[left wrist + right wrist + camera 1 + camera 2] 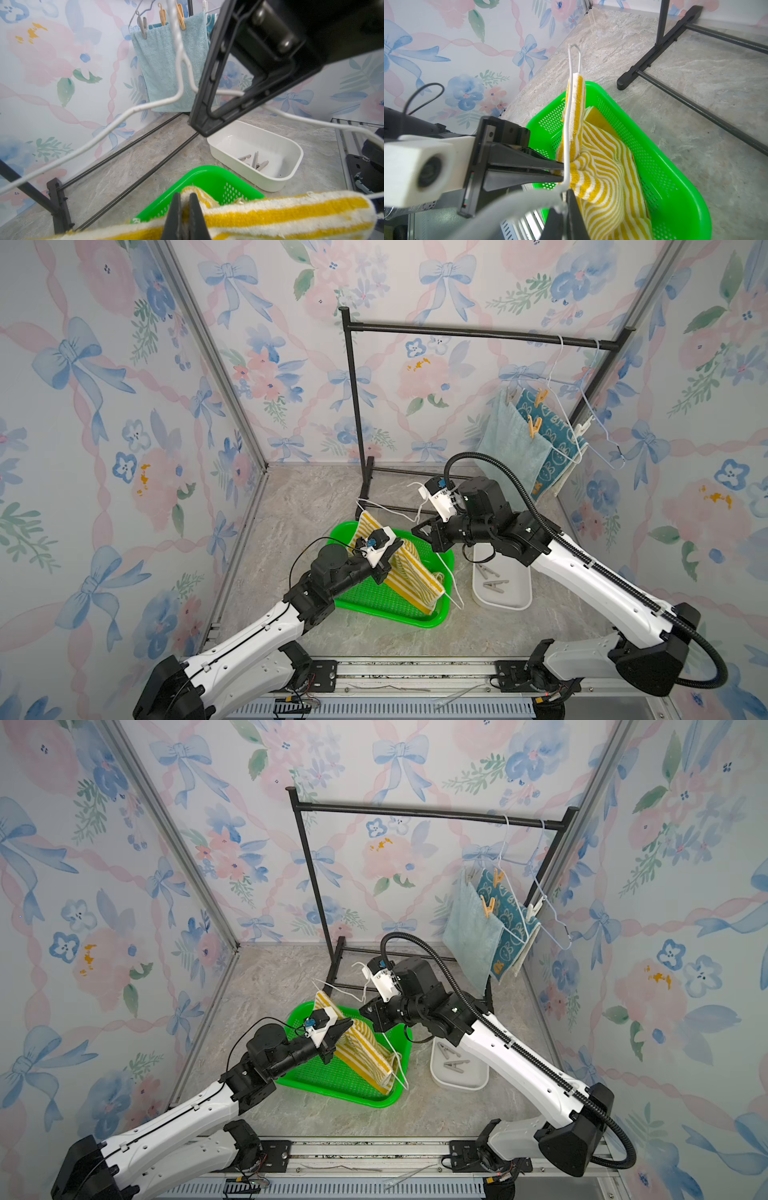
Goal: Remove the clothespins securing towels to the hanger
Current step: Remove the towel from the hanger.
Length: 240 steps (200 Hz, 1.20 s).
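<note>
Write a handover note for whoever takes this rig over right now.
Left gripper: shut on the yellow striped towel, over the green basket.
Right gripper: shut on the white hanger carrying that towel; no pin shows on it.
Done: two grey clothespins in the white bin.
Left: teal towel and bunny towel hang on the rack, clipped by four clothespins.

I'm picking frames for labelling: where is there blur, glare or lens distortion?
Right wrist view: the white wire hanger blurs near the lens, the yellow-striped towel is sharp. Left wrist view: grey clothespins in the white bin read clearly. Both top views: slight wide-angle bending at the edges, even light, no strong glare.
</note>
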Each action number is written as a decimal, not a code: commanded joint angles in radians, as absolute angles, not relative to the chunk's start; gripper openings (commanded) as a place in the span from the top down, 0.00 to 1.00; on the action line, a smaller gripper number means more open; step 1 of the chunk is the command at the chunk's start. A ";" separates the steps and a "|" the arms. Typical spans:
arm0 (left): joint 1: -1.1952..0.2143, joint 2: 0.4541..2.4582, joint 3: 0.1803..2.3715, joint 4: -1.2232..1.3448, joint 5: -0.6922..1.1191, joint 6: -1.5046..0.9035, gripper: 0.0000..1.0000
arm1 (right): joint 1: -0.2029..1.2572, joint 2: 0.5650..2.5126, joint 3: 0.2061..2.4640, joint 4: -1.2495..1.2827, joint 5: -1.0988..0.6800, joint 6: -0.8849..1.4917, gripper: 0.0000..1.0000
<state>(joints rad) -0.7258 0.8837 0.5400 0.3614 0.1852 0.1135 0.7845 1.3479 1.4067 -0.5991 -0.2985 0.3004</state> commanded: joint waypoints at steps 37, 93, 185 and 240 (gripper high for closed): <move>-0.729 0.804 0.697 0.295 0.190 0.188 1.00 | 0.765 1.360 1.348 -0.558 -0.272 0.315 1.00; -0.727 0.820 0.889 0.236 0.186 0.274 1.00 | 0.744 1.377 1.301 -0.536 -0.278 0.321 1.00; -0.724 0.897 1.191 0.193 0.169 0.394 1.00 | 0.713 1.402 1.249 -0.520 -0.282 0.321 1.00; -0.722 0.884 1.260 0.186 0.122 0.433 1.00 | 0.694 1.393 1.229 -0.523 -0.281 0.320 1.00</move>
